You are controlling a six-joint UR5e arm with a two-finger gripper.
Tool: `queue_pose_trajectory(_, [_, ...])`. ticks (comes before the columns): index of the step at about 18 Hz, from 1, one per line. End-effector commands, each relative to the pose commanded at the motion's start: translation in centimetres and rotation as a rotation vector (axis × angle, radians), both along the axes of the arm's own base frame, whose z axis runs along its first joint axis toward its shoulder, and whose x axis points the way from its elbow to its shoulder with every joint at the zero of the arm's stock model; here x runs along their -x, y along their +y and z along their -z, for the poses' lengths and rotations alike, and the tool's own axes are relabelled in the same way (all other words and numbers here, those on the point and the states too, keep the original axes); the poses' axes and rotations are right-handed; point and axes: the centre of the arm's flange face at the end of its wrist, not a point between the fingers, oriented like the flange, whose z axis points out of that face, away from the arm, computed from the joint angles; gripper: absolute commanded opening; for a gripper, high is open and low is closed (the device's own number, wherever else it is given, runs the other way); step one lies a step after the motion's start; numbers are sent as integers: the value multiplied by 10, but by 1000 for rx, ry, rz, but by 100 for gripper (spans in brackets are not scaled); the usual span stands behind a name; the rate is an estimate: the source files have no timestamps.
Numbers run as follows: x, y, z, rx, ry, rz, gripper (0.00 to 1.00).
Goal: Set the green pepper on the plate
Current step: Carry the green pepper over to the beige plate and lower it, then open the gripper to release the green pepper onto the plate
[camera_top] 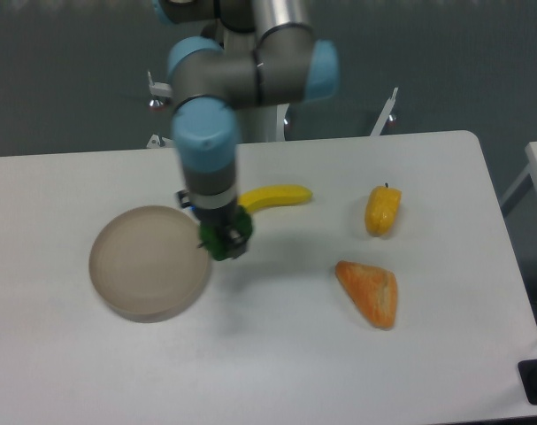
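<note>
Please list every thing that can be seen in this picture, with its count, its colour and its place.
plate: one, beige-tan, left part of the table.
green pepper: one, dark green, held in the pincer at the plate's right rim.
banana: one, yellow, middle of the table, partly behind the arm.
yellow-orange pepper: one, yellow-orange, right part of the table.
orange wedge-shaped item: one, orange, in front of the yellow-orange pepper.
table: one, white.
pincer: one, dark, shut on the green pepper.
arm: one, grey with light-blue caps, reaching down from the base behind the table.
</note>
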Motion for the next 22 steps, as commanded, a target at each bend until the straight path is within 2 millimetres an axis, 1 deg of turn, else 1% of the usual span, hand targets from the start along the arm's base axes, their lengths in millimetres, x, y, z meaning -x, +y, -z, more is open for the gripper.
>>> queue_pose_trajectory(2, [-15, 8, 22, 19, -21, -14, 24])
queue_pose_trajectory(4, [-26, 10, 35, 25, -43, -12, 33])
queue_pose_trajectory(5, [-27, 10, 39, 32, -48, -11, 37])
queue_pose_trajectory(7, [-31, 10, 40, 33, -50, -5, 45])
queue_pose_trajectory(8, [-31, 12, 39, 21, -47, -3, 61])
queue_pose_trajectory(9, [-31, 14, 38, 2, -42, -4, 82])
queue_pose_trajectory(10, [-30, 15, 36, -15, -39, -7, 100])
queue_pose_trajectory(14, [-31, 13, 28, -24, -32, -45, 100])
queue_pose_trajectory(16, [-27, 13, 22, -33, -24, -49, 100])
queue_pose_trajectory(17, [-22, 13, 14, -46, -15, -51, 100])
queue_pose_trajectory(20, [32, 2, -3, -70, -7, -123, 100])
queue_pose_trajectory(21, [65, -3, -10, -90, 1, -170, 100])
queue_pose_trajectory(22, [86, -6, -14, -97, 5, -197, 100])
